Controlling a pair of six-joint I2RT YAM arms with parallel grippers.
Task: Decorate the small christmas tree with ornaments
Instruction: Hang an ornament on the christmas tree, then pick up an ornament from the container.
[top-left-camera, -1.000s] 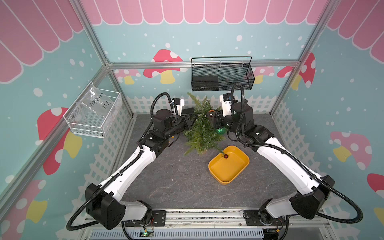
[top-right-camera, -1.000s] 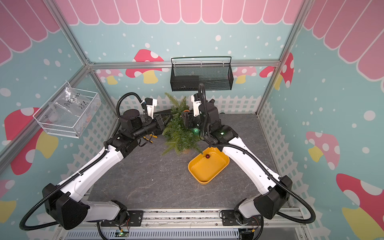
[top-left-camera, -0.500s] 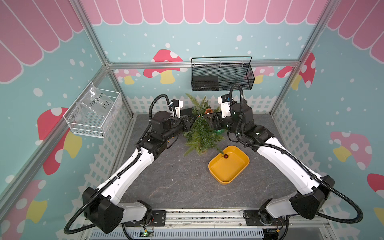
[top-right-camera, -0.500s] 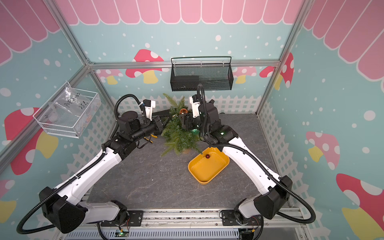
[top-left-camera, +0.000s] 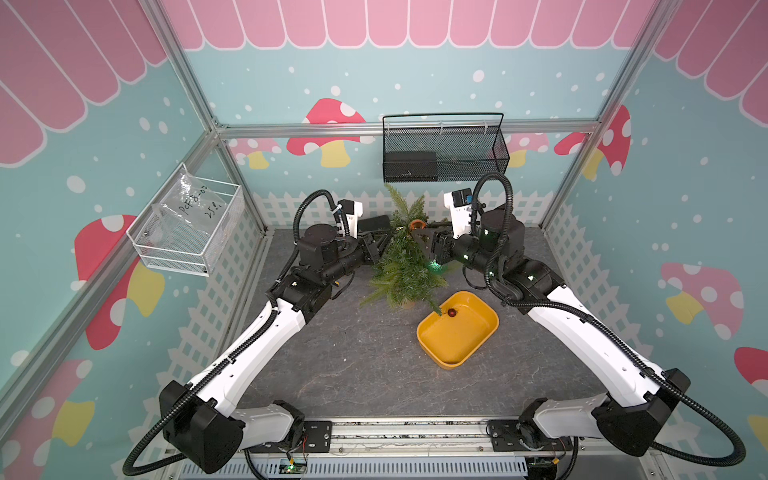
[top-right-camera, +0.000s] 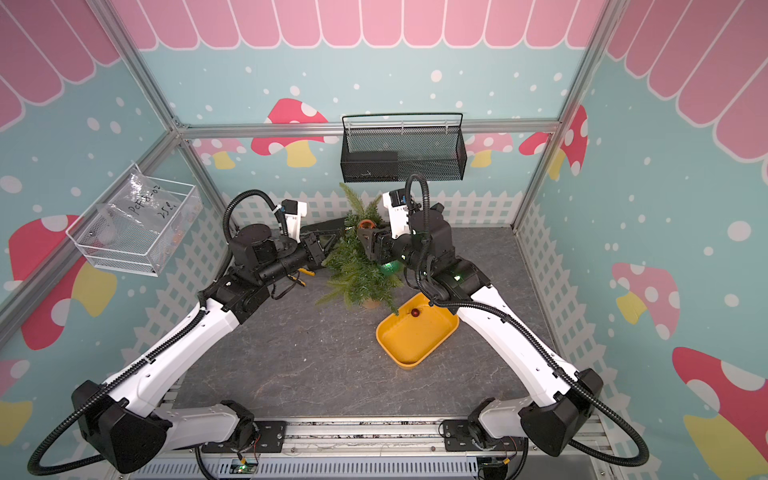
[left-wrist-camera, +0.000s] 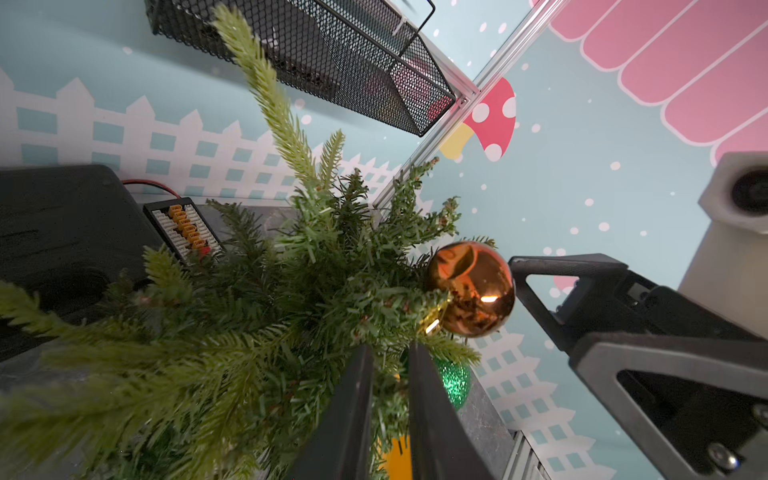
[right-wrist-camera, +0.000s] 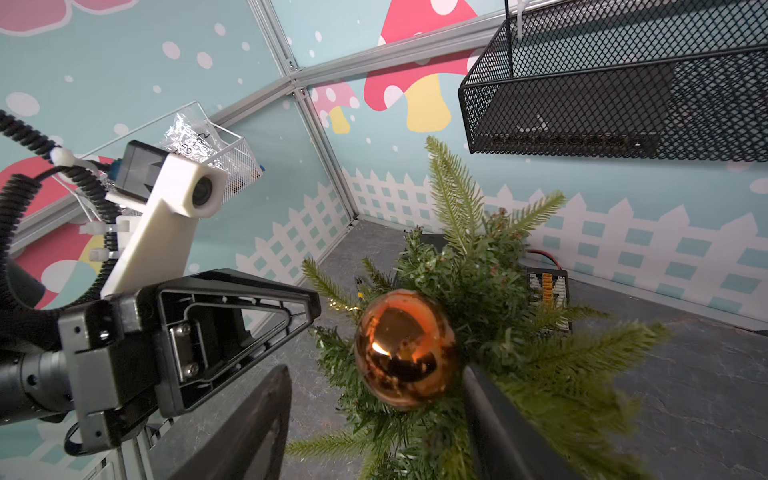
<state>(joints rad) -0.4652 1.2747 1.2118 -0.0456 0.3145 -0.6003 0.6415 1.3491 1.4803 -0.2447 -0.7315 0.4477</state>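
The small christmas tree stands upright at the back of the table between my two grippers. A copper-orange ball hangs near its top. A glittery green ball hangs lower on its right side. A small dark red ball lies in the yellow tray. My right gripper is open, its jaws either side of the copper ball. My left gripper is pushed into the branches, its jaws a narrow gap apart.
A black mesh basket hangs on the back wall above the tree. A white wire basket hangs on the left wall. A black box and a connector board lie behind the tree. Yellow-handled pliers lie under my left wrist.
My right gripper's jaws have widened off the copper ball, which stays hanging in the tree. My left gripper's jaws have parted a little.
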